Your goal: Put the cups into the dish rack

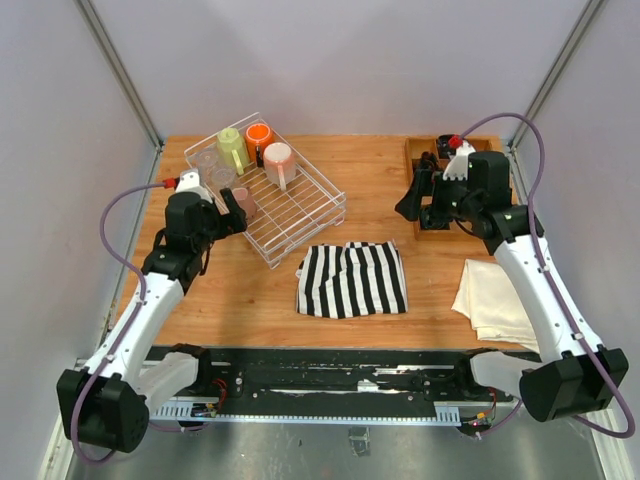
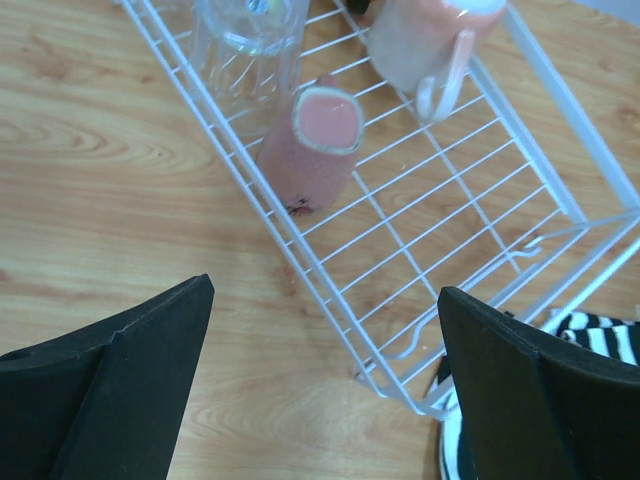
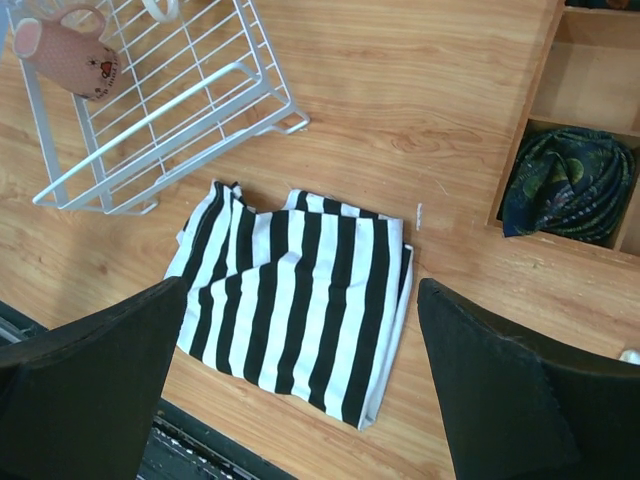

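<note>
The white wire dish rack stands at the back left. In it are the yellow-green mug, orange mug, pale pink mug and two glass tumblers. The dusty-pink mug stands upside down at the rack's near edge, beside a tumbler. My left gripper is open and empty, just above and near that mug, over the rack's edge. My right gripper is open and empty, raised over the table right of the rack.
A black-and-white striped cloth lies at the table's middle front. A cream cloth lies at the right. A wooden compartment tray at the back right holds a dark cloth.
</note>
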Robot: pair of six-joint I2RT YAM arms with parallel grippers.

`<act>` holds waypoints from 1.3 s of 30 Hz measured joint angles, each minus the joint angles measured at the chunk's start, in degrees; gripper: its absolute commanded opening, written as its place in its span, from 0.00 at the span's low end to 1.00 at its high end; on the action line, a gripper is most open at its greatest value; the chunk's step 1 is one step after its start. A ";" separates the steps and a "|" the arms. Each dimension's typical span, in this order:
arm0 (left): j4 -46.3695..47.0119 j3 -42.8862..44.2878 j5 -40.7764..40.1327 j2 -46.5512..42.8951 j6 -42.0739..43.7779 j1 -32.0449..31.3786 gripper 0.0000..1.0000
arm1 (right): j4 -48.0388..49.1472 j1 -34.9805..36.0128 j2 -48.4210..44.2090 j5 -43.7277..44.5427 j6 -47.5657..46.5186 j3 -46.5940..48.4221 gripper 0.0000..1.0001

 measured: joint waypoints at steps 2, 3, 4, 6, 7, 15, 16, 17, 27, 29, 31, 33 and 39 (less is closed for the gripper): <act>1.79 -2.69 -1.51 -0.02 -0.02 0.00 1.00 | -0.59 -0.72 -0.11 -0.33 -0.48 -0.17 0.99; 2.56 -3.50 -2.54 -0.04 0.15 0.00 1.00 | -0.68 -1.16 -0.28 -0.39 -0.57 -0.37 0.98; 4.07 -4.70 -3.63 -0.24 0.94 0.00 1.00 | -0.85 -1.57 -0.50 -0.44 -0.63 -0.66 0.98; 8.17 -8.28 -4.85 -1.64 3.19 0.00 1.00 | -1.38 -2.01 -1.01 -0.70 -0.74 -1.16 0.98; 11.67 -11.56 -5.75 -3.15 4.74 0.00 1.00 | -1.44 -2.12 -1.25 -0.90 -0.79 -1.40 0.98; 39.28 -36.76 -9.90 -8.35 12.70 1.20 1.00 | -2.12 -2.93 -4.72 -1.64 -2.10 -4.37 0.98; 42.38 -38.40 -9.99 -7.37 13.20 1.55 1.00 | -2.23 -2.93 -5.33 -1.64 -2.29 -4.81 0.98; 46.49 -40.00 -9.99 -5.42 13.64 2.10 1.00 | -2.34 -2.93 -5.86 -1.60 -2.56 -5.16 0.98; 77.75 -41.22 -3.85 21.20 17.27 6.19 1.00 | 2.38 -3.17 -7.69 7.65 -9.35 -14.36 0.98; 80.74 -41.31 -1.84 24.04 17.94 6.43 1.00 | 7.19 -3.37 -7.78 9.77 -11.17 -19.02 0.98; 83.27 -41.46 -1.38 24.63 17.88 6.40 1.00 | 13.53 -3.63 -7.96 12.22 -13.18 -24.96 0.98; 86.27 -41.75 -2.82 24.63 17.59 6.45 1.00 | 19.96 -3.96 -7.72 15.17 -15.78 -31.61 0.98; 88.15 -41.59 -5.14 24.63 16.96 6.47 1.00 | 39.34 -7.37 -4.46 20.31 -18.95 -44.65 0.98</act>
